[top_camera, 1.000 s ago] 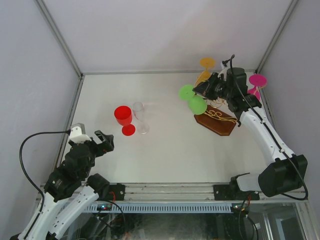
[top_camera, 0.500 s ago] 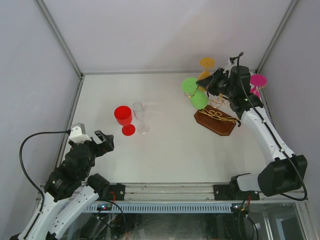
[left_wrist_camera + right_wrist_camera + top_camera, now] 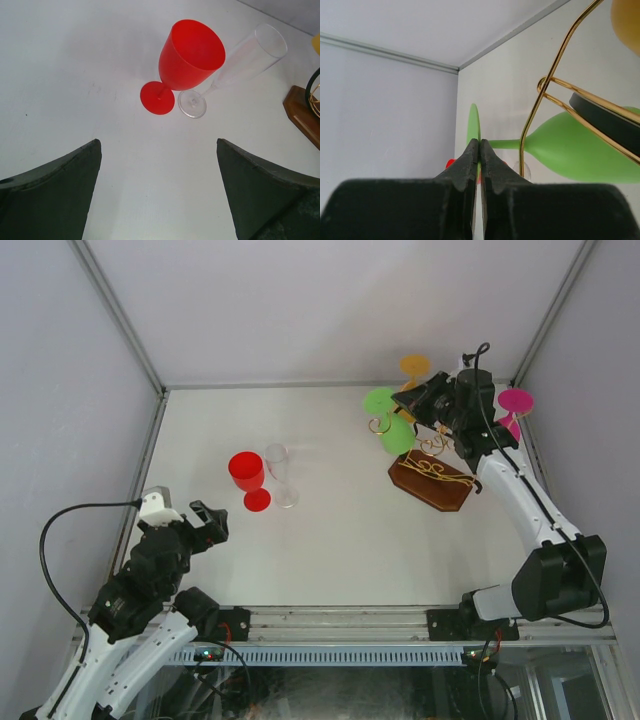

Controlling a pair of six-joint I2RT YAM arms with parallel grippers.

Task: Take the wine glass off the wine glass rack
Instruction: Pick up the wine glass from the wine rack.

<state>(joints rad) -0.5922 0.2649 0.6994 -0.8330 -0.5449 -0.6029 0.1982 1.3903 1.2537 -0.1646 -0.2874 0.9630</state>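
Glass, green, hangs sideways at the rack, its stem crossing a gold arm. The right gripper pinches the glass's foot edge-on. The left gripper sits spread wide, well apart. The step in hand looks like sliding the glass out. Next, it likely needs drawing along the arm until the stem clears the end. Since a second ago, glass and right gripper have shifted toward the far wall.

The green wine glass is tipped sideways off the table, its stem crossing a gold wire arm. The wine glass rack, on a dark wooden base, stands near the far right corner.
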